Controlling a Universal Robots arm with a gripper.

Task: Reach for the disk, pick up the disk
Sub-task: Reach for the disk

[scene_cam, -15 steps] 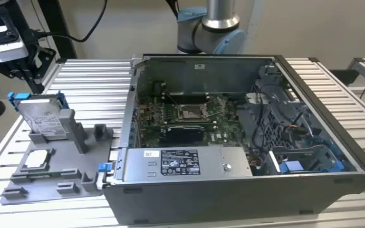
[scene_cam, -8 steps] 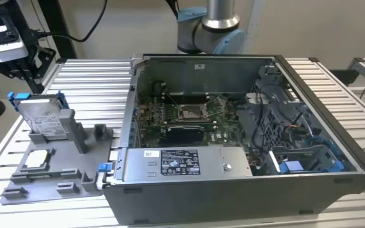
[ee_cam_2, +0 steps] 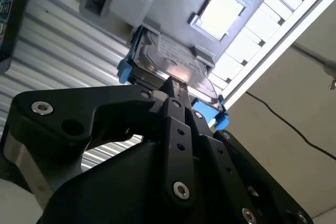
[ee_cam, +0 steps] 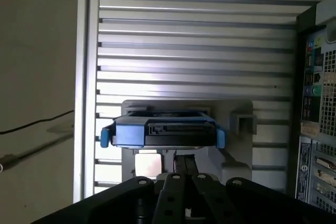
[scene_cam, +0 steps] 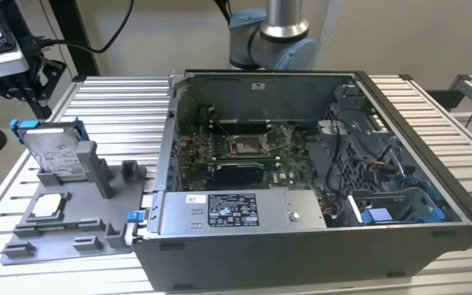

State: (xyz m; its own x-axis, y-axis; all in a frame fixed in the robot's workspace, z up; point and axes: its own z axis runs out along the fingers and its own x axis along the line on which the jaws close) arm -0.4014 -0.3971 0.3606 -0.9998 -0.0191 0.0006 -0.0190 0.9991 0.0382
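The flat silver metal disk in its bright blue plastic bracket [scene_cam: 56, 153] stands on edge, leaning back a little, in a slot of the grey plastic holder [scene_cam: 72, 230]. The holder lies on the ribbed aluminium bench [scene_cam: 121, 104], at the exterior view's left of the open dark grey computer case [scene_cam: 302, 261]. The disk's face carries a white printed label; its print is too small to read.

In both wrist views the black hand [ee_cam_2: 176, 83] [ee_cam: 187, 160] has its fingers drawn together into a narrow tip with nothing between them. It is near the disk's blue-framed upper edge [ee_cam: 163, 132], but whether it touches cannot be told.

A small square silver chip [scene_cam: 47, 206] lies flat in the holder, in front of the disk. In the case, a grey metal box [scene_cam: 232, 212] bears a black-and-white label, and a small white sticker [scene_cam: 258, 86] sits on the far wall; neither is legible.
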